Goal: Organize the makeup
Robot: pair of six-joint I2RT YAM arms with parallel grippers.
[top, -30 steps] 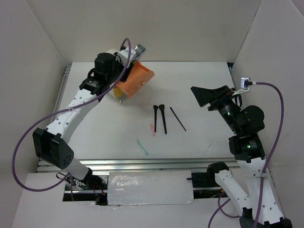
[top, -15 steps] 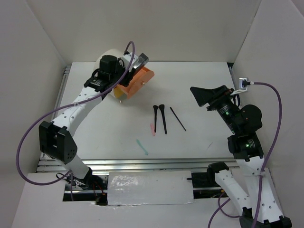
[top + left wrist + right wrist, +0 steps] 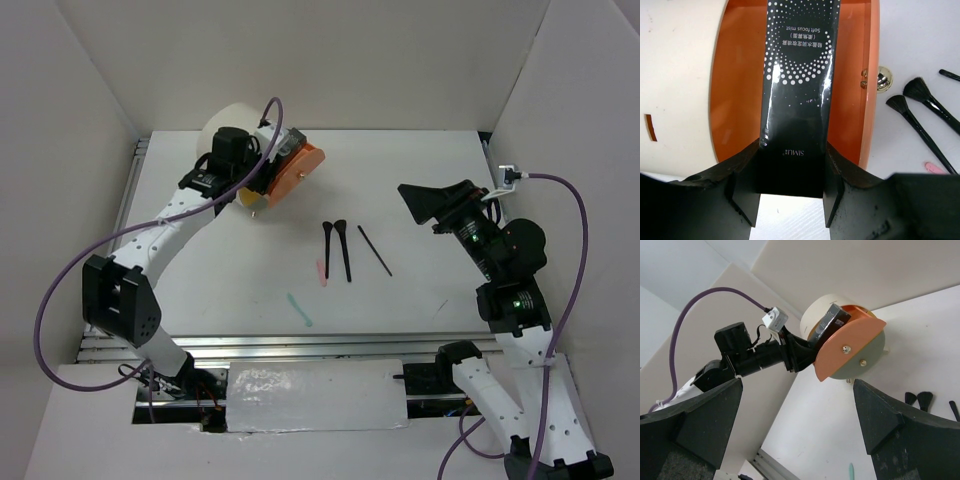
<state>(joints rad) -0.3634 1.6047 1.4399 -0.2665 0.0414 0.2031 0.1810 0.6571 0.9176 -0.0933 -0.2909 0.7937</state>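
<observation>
My left gripper [image 3: 278, 152] [image 3: 792, 156] is shut on the dark grey rectangular case [image 3: 800, 90], whose far end sits inside the orange drawer [image 3: 735, 75] of the cream box [image 3: 232, 118]. The case also shows in the right wrist view [image 3: 829, 322]. Two black brushes [image 3: 330, 243] [image 3: 345, 250], a thin black stick [image 3: 375, 250], a pink stick [image 3: 322, 271] and a teal stick [image 3: 299, 310] lie on the table's middle. My right gripper [image 3: 440, 200] [image 3: 797, 390] is open, empty and raised at the right, facing the box.
The white table is walled at the left, back and right. A metal rail [image 3: 300, 345] runs along the near edge. The drawer's round front with a brass knob [image 3: 884, 79] stands open beside the brushes [image 3: 920, 125].
My left gripper has turned and lowered the case down into the orange drawer. The right arm has barely moved.
</observation>
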